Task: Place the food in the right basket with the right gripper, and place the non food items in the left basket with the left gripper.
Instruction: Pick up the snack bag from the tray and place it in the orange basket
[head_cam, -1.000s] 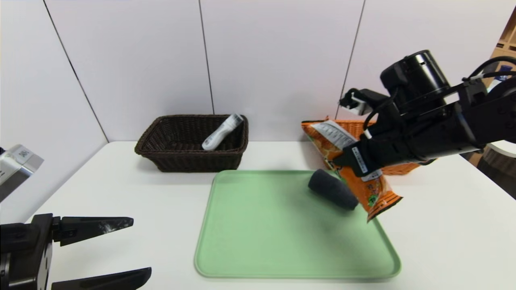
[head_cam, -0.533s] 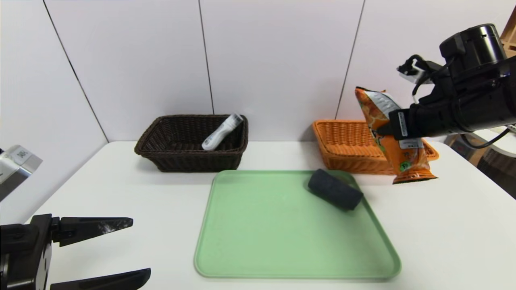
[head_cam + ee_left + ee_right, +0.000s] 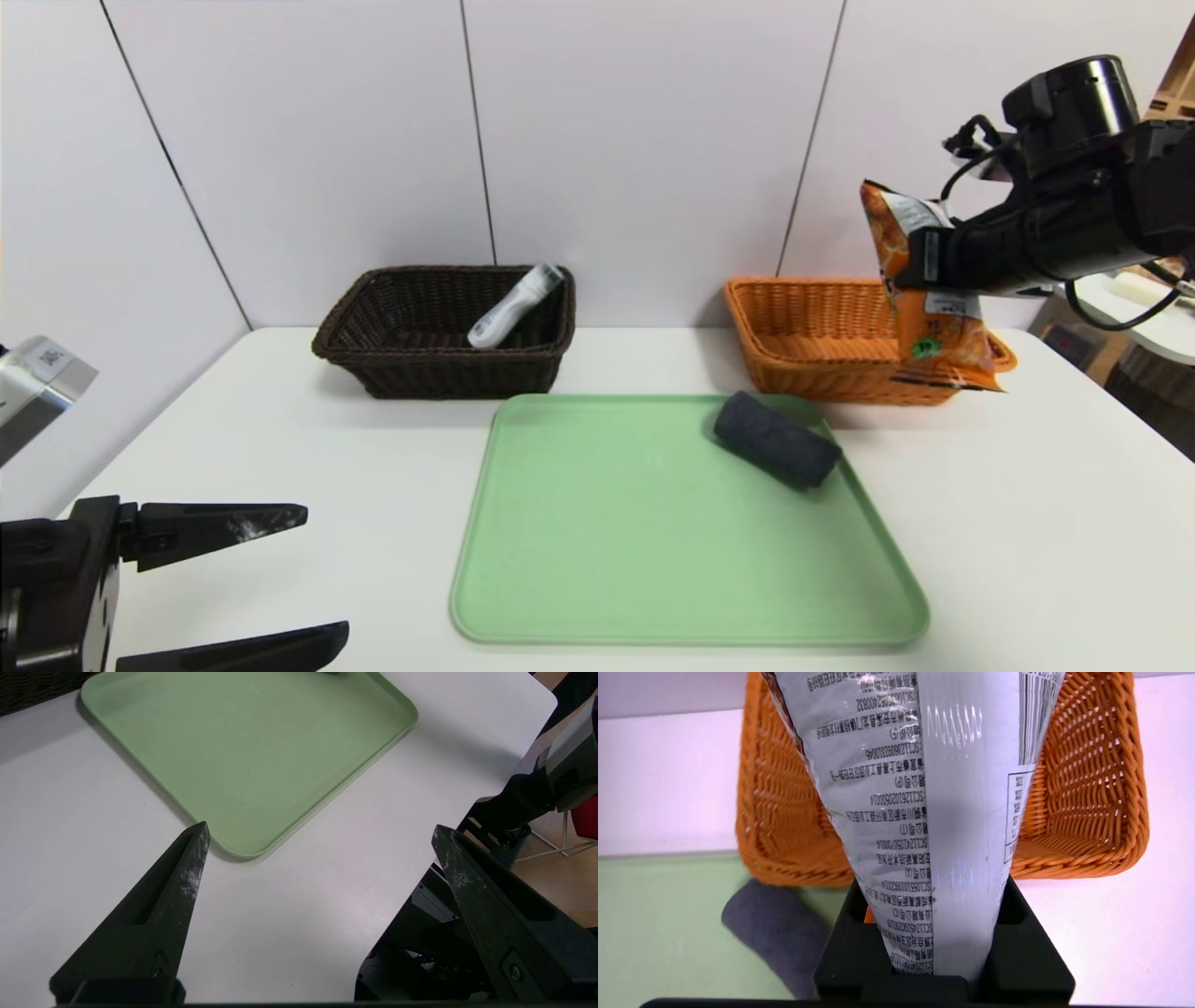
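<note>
1. The packet (image 3: 945, 341) is long and orange, with a green mark near its lower end and a white printed panel carrying dense lettering and a barcode.
2. It is pinched in at the middle, its ends flaring, and hangs tilted above the orange basket (image 3: 794, 373), overlapping its right part in the head view.
3. The cloth (image 3: 777, 441) is dark grey, rolled and short, lying aslant at the far right corner of the green tray (image 3: 653, 532).
4. The tube (image 3: 515, 306) is whitish and slim, leaning inside the dark basket (image 3: 448, 371) towards its right end.
5. The right hand (image 3: 910, 271) grips the packet around its middle, held up over the orange basket, its arm reaching in from the right.
6. The left hand (image 3: 327, 574) is empty and spread wide, parked above the surface (image 3: 392, 485) at the near left, beside the tray.
</note>
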You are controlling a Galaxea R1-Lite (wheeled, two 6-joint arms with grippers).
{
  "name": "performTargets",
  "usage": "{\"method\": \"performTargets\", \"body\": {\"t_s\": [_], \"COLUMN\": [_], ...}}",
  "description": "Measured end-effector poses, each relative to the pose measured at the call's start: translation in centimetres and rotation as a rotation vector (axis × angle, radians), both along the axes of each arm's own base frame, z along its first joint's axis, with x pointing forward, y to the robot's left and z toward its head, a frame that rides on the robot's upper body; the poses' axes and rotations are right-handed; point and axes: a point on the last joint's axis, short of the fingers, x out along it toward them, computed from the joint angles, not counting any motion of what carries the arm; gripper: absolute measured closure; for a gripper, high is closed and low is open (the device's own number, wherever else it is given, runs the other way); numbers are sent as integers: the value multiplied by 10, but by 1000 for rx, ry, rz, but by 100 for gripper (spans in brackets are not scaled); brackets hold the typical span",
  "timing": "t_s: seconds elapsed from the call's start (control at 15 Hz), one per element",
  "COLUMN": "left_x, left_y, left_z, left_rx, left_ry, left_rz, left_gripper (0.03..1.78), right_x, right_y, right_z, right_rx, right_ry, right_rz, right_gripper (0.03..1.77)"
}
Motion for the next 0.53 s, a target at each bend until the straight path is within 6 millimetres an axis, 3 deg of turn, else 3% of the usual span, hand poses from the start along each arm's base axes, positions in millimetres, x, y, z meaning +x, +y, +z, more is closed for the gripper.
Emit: {"method": "performTargets", "body": {"t_s": [0.27, 0.53], "left_x": [0, 1], "left_y": [0, 2], "left_z": [0, 0], "left_rx": [0, 0], "left_ry": [0, -1], "left_rz": [1, 25], "left_gripper": [12, 12], "right_x": [27, 45], "right_y": [-6, -14], "right_z": [-2, -11], "right_rx": [-19, -223], "right_ry": [-14, 47], "right_rz": [-28, 104], "right_gripper": [136, 136]}}
